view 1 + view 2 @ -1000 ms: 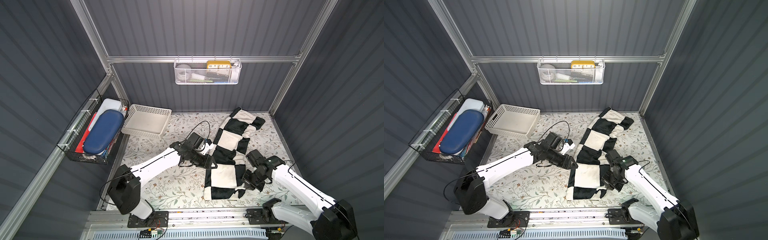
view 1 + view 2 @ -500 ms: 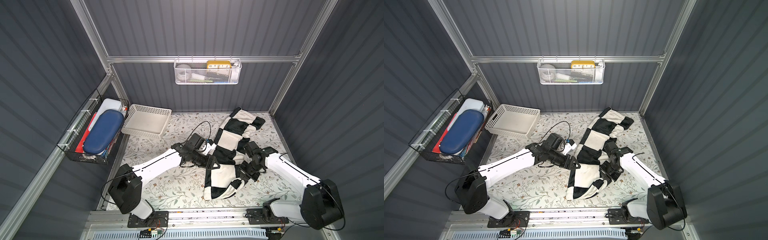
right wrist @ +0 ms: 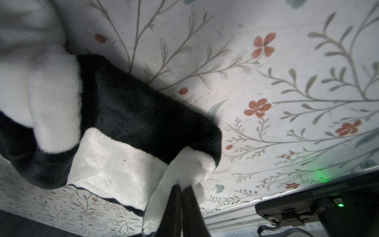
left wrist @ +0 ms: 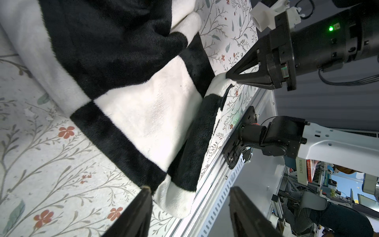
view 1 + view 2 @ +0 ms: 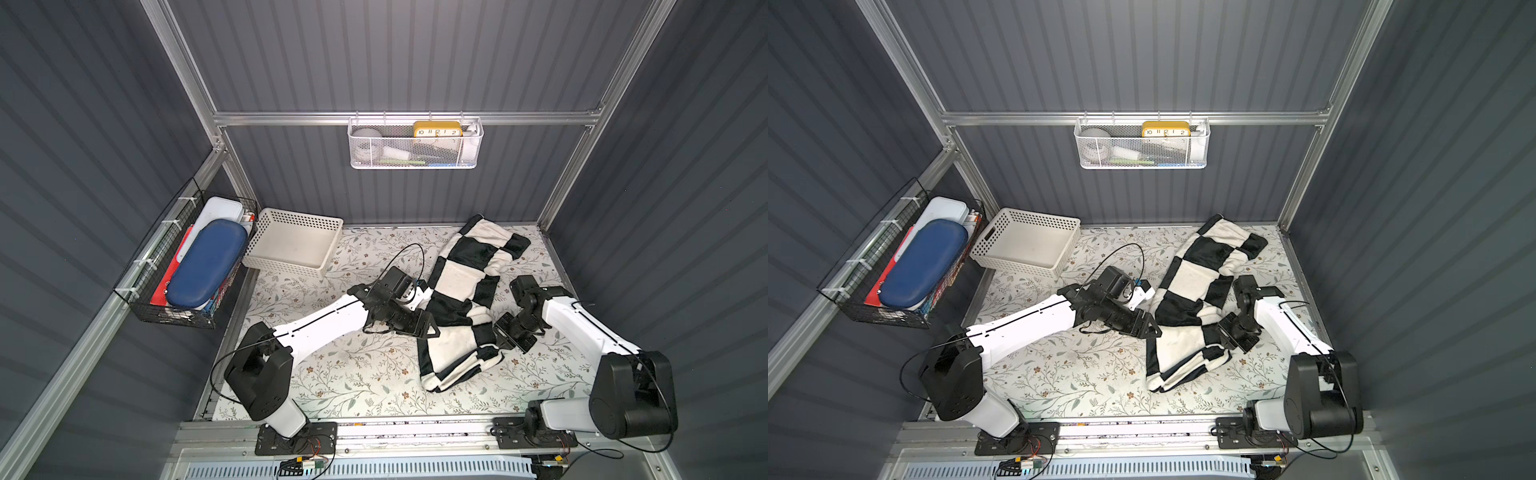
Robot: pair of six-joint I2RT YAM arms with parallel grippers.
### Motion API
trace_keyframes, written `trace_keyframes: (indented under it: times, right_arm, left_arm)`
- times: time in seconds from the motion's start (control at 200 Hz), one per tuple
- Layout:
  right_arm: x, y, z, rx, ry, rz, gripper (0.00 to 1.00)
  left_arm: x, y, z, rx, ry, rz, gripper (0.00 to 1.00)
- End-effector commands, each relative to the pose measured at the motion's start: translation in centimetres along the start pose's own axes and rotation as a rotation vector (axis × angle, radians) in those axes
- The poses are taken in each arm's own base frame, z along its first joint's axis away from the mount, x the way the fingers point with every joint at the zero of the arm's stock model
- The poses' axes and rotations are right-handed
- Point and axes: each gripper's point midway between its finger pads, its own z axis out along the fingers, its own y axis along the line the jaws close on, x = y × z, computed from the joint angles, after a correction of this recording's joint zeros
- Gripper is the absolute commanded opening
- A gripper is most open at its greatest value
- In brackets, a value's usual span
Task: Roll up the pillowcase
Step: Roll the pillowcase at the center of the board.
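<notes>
The black and white checkered pillowcase point(image 5: 461, 299) point(image 5: 1187, 307) lies crumpled in a long strip on the right half of the floral table, running from the far right corner toward the front. My right gripper point(image 5: 498, 334) point(image 3: 182, 187) is shut on a white corner of the pillowcase point(image 3: 114, 127) at its near right edge and holds that corner lifted off the table. In the left wrist view the right gripper point(image 4: 227, 74) pinches the same white corner. My left gripper point(image 5: 432, 330) point(image 4: 190, 188) hovers open at the strip's left edge with nothing between its fingers.
A white perforated basket point(image 5: 295, 245) stands at the back left of the table. A black wire rack point(image 5: 166, 291) with a blue case hangs on the left wall. A white mesh shelf point(image 5: 415, 143) hangs on the back wall. The metal front rail point(image 5: 415, 428) borders the table.
My right gripper has lifted the pillowcase's near right corner and drawn it away from the front edge, so the near end has narrowed and folded. The left gripper has barely moved.
</notes>
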Motion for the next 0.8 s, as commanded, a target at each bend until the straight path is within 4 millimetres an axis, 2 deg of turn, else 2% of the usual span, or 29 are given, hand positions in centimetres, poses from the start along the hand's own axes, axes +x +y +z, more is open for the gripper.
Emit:
trace_keyframes:
  times: [0.0,0.04,0.12,0.24,0.335,0.48,0.575,0.635,0.71,0.795]
  right_arm:
    - [-0.5,0.6,-0.1,-0.004,-0.004,-0.015,0.00]
    - [-0.6,0.6,0.0,0.005,0.003,-0.010,0.00]
    - [-0.2,1.4,0.4,-0.020,0.041,-0.010,0.00]
    - [-0.1,1.6,1.1,-0.030,0.058,-0.007,0.00]
    - [-0.1,1.8,1.4,-0.037,0.067,-0.010,0.00]
    - [-0.1,2.4,1.8,-0.060,0.083,-0.011,0.00]
    - [-0.2,2.6,2.1,-0.065,0.086,-0.010,0.00]
    - [-0.3,2.6,2.1,-0.064,0.088,-0.011,0.00]
    - [-0.3,2.5,2.2,-0.062,0.089,-0.014,0.00]
    - [-0.2,2.5,2.3,-0.065,0.095,-0.016,0.00]
  left_arm:
    - [0.8,-1.6,0.2,-0.043,0.026,0.082,0.64]
    - [2.0,-2.5,1.0,-0.117,0.050,0.164,0.72]
    - [3.8,-1.7,1.8,-0.277,0.082,0.217,0.86]
    - [4.3,-1.5,2.1,-0.432,0.055,0.383,0.99]
    - [3.7,-1.1,2.3,-0.569,0.013,0.502,0.99]
    - [1.6,0.1,2.8,-0.762,-0.071,0.627,0.99]
    - [1.7,-0.3,4.9,-0.757,-0.069,0.708,0.99]
    - [2.1,-2.4,6.0,-0.636,-0.048,0.769,0.99]
    - [2.5,-5.5,6.0,-0.491,-0.076,0.806,1.00]
    - [3.8,-6.4,6.5,-0.399,-0.030,0.843,0.99]
